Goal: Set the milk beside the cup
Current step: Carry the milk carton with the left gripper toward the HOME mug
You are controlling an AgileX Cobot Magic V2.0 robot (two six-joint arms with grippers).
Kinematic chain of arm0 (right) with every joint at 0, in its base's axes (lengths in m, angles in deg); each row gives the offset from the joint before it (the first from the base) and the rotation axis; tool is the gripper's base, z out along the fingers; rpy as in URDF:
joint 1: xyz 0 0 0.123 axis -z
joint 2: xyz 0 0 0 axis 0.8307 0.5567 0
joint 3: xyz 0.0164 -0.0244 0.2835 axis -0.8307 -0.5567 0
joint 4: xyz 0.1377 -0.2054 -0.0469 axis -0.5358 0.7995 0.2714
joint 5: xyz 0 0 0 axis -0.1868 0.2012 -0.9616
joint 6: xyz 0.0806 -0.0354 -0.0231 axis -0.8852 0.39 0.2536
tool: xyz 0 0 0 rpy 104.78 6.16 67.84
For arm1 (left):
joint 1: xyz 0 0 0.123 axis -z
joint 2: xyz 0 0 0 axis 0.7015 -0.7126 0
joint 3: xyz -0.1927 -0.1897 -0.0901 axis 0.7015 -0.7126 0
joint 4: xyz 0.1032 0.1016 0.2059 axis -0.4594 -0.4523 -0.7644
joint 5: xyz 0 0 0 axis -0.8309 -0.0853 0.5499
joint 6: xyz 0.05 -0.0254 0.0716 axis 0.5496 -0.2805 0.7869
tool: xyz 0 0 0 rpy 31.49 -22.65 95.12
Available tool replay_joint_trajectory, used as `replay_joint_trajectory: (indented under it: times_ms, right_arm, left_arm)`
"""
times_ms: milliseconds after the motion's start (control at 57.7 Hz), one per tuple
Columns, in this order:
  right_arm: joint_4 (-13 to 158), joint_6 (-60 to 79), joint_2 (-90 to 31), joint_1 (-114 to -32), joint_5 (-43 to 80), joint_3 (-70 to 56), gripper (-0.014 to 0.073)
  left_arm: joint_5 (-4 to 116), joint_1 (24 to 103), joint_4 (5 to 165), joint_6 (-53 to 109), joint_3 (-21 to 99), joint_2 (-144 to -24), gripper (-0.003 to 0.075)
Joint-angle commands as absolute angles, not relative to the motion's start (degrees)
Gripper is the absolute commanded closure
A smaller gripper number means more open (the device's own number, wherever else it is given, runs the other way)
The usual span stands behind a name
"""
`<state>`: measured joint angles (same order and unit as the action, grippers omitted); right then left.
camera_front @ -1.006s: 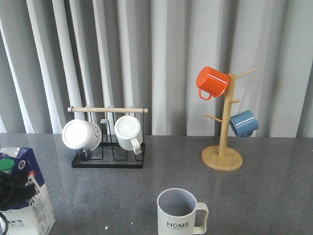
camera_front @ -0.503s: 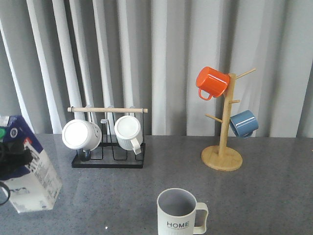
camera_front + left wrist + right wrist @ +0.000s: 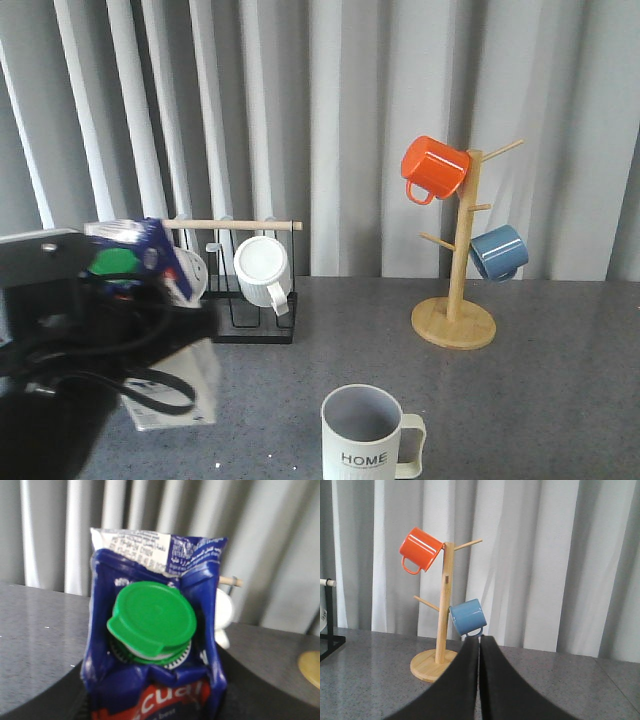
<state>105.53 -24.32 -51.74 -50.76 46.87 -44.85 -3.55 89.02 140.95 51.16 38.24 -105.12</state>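
Note:
The milk (image 3: pixel 150 300), a blue and white carton with a green cap, hangs tilted above the table at the left, held by my left gripper (image 3: pixel 120 315). In the left wrist view the milk (image 3: pixel 152 630) fills the middle, green cap facing the camera, red label below; the fingers are hidden beside it. The cup (image 3: pixel 366 434), a pale ribbed mug marked "HOME", stands at the front centre, right of the carton and apart from it. My right gripper (image 3: pixel 479 645) is shut and empty, out of the front view.
A black wire rack (image 3: pixel 250 320) with a wooden rod holds white mugs behind the carton. A wooden mug tree (image 3: pixel 456 310) at the back right carries an orange mug (image 3: pixel 434 168) and a blue mug (image 3: pixel 498 252). Grey curtains hang behind the table.
My left gripper has lifted the milk off the table at the far left and carried it up and to the right, tilting it. The cup has not moved.

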Motion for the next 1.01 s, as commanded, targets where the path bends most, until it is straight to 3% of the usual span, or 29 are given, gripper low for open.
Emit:
replay_joint_trajectory:
  times_ms: [0, 277, 988]
  right_arm:
    - [105.4, -24.0, -51.8, -50.5, 51.0, -43.4, 0.0602]
    - [105.4, -24.0, -51.8, -50.5, 51.1, -43.4, 0.0602]
    - [105.4, -24.0, -51.8, -50.5, 51.0, -43.4, 0.0602]
  left_arm:
    - [-6.1, 93.4, 138.4, 51.4, 42.7, -107.7, 0.058]
    - [-12.9, 99.1, 141.8, 50.5, 49.9, -117.8, 0.058]
    - [-14.4, 100.5, 141.3, 44.3, 47.4, -123.0, 0.058]
